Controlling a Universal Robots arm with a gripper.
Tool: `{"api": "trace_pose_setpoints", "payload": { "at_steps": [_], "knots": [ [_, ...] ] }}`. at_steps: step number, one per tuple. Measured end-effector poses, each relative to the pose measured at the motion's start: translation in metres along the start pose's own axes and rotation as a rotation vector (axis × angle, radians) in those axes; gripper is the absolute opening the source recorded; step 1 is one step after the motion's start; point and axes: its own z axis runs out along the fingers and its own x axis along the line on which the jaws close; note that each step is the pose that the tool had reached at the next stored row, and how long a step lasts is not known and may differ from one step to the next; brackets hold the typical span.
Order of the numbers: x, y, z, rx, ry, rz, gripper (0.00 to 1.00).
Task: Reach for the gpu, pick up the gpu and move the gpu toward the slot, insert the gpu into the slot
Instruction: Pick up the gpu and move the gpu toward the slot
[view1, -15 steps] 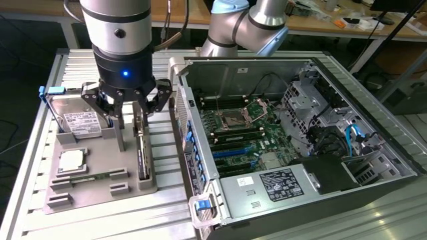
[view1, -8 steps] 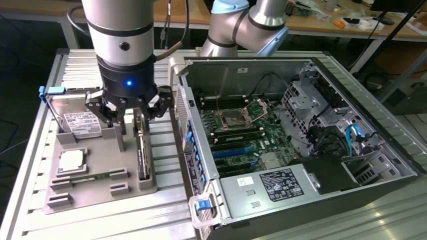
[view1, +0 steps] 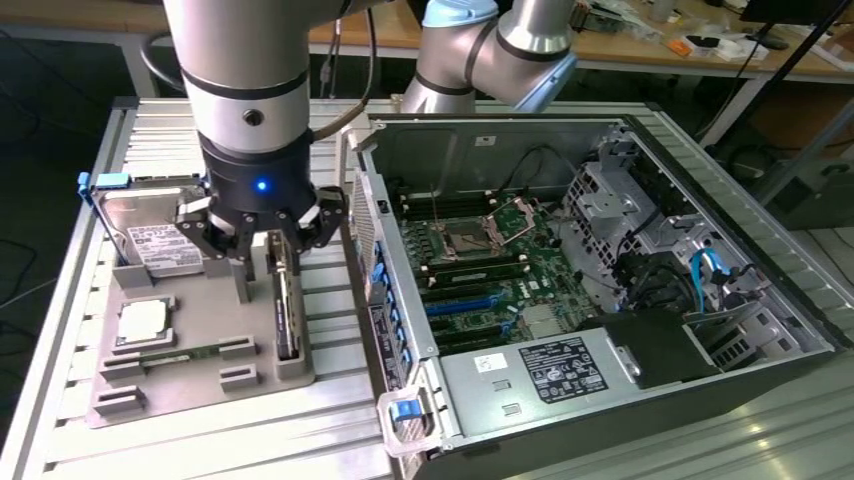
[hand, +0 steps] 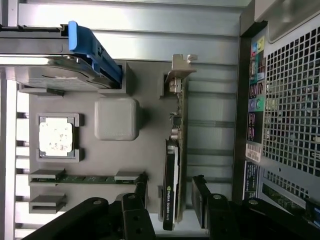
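Hand (hand: 170, 194) open, straddling gpu (hand: 173, 170) | on edge, lengthwise beside case (hand: 285, 100)

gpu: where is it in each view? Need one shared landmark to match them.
Exterior view: the gpu stands on edge in the grey holder, under the gripper, to the exterior view's left of the computer case.
Wrist view: the gpu is edge-on between the square block and the case's perforated panel.
Shared landmark: the square silvery chip in that holder.
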Motion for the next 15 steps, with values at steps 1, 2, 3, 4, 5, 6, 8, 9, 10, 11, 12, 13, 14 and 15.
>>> {"api": "trace_pose_setpoints", "payload": {
  "at_steps": [1,2,3,4,5,6,8,9,10,11,12,13,14,15],
  "knots": [
    [0.000,-0.0002,0.0018,0.0000,0.0000,0.000,0.48],
    [-0.001,-0.0004,0.0036,0.0000,0.0000,0.000,0.48],
    [-0.001,-0.0005,0.0055,0.0000,0.0000,0.000,0.48],
    [-0.002,-0.0007,0.0078,0.0000,-0.0001,0.000,0.48],
    [-0.002,-0.0009,0.0100,0.0000,0.0000,0.000,0.48],
    [-0.002,-0.0013,0.0118,0.0001,0.0001,0.000,0.48],
    [-0.003,-0.0021,0.0156,0.0000,0.0000,0.000,0.48],
    [-0.003,-0.0025,0.0173,0.0001,0.0000,0.000,0.48],
    [-0.003,-0.0028,0.0191,0.0001,0.0001,0.000,0.48],
    [-0.003,-0.0032,0.0209,0.0001,0.0000,0.000,0.48],
    [-0.003,-0.0035,0.0228,0.0000,-0.0001,0.000,0.48],
    [-0.003,-0.0038,0.0247,0.0000,0.0000,0.000,0.48],
    [-0.003,-0.0041,0.0264,0.0000,0.0000,0.000,0.48],
    [-0.004,-0.0044,0.0282,0.0000,0.0000,0.000,0.48]
  ]
}}
